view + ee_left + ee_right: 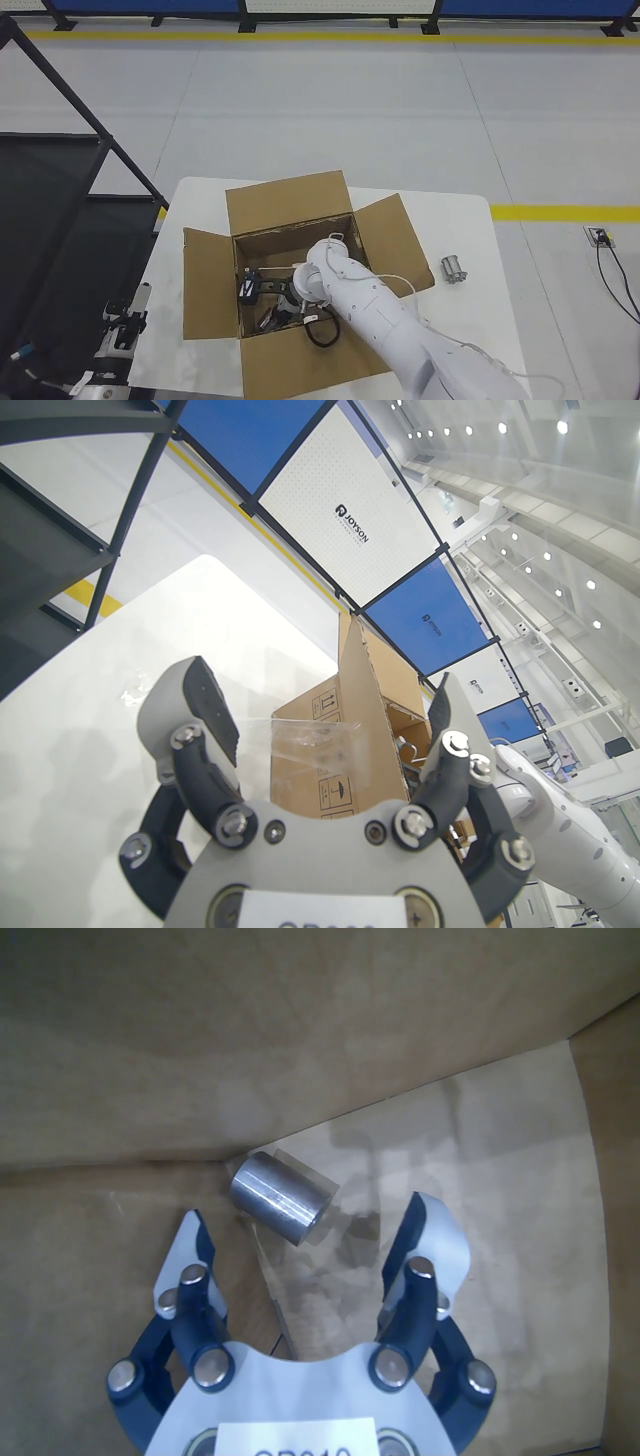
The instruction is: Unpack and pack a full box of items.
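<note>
Right gripper (305,1210) hangs low inside the box (200,1053), its fingers (440,1233) spread wide with nothing between them.

Several things could go wrong from here, as I judge it. The metal cylinder (280,1205) is round and lies on its side, so pads closing off-centre may make it roll or skate away. It also sits in a corner of the box floor where two walls meet, so one finger may jam against cardboard.

The cylinder lies just beyond the fingertips rather than between them. It is nearer one finger than the other, with its axis slanted across the gap.

The left gripper (322,680) hovers outside the box beside its outer wall, likewise wide open and empty.
</note>
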Tool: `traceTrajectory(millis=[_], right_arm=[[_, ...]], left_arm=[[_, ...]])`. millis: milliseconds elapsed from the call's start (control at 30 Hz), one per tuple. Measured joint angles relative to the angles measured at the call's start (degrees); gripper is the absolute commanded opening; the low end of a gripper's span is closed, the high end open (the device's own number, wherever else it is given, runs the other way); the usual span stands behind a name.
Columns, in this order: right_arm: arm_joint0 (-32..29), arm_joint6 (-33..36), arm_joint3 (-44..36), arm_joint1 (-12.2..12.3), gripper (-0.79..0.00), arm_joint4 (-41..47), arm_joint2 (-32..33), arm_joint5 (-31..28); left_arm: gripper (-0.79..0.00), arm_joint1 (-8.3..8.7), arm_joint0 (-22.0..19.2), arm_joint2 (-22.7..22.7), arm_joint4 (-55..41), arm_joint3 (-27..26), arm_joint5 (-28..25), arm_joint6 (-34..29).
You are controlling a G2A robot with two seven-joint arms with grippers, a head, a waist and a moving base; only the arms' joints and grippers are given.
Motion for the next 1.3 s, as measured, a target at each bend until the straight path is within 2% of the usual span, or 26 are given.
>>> traceTrajectory(millis=[367, 433, 533, 567, 633, 867, 1000, 1300], right_arm=[[-0.7, 0.6, 1.9, -1.6, 0.000, 0.1, -0.1, -1.1], [-0.6, 0.6, 2.3, -1.9, -0.071, 0.1, 0.0, -1.2], [-0.7, 1.1, 2.9, -2.3, -0.219, 0.3, 0.1, -0.2], [-0.8, 1.4, 3.0, -2.5, -0.354, 0.4, 0.1, 0.1], [-0.8, 1.9, 3.3, -2.8, -0.431, 0.5, 0.2, 0.7], [-0.5, 2.6, 4.6, -3.5, -0.493, 1.1, 0.6, 0.8], [-0.1, 2.6, 5.3, -3.6, -0.634, 1.3, 0.9, 0.8], [1.5, 1.2, 6.8, -3.1, -0.677, 1.1, 1.7, 2.3]], left_arm=[[0.000, 0.00, 0.0, 0.0, 0.0, 0.0, 0.0, 0.0], [0.000, 0.00, 0.0, 0.0, 0.0, 0.0, 0.0, 0.0], [0.000, 0.00, 0.0, 0.0, 0.0, 0.0, 0.0, 0.0], [0.000, 0.00, 0.0, 0.0, 0.0, 0.0, 0.0, 0.0], [0.000, 0.00, 0.0, 0.0, 0.0, 0.0, 0.0, 0.0], [0.000, 0.00, 0.0, 0.0, 0.0, 0.0, 0.0, 0.0], [0.000, 0.00, 0.0, 0.0, 0.0, 0.0, 0.0, 0.0], [0.000, 0.00, 0.0, 0.0, 0.0, 0.0, 0.0, 0.0]])
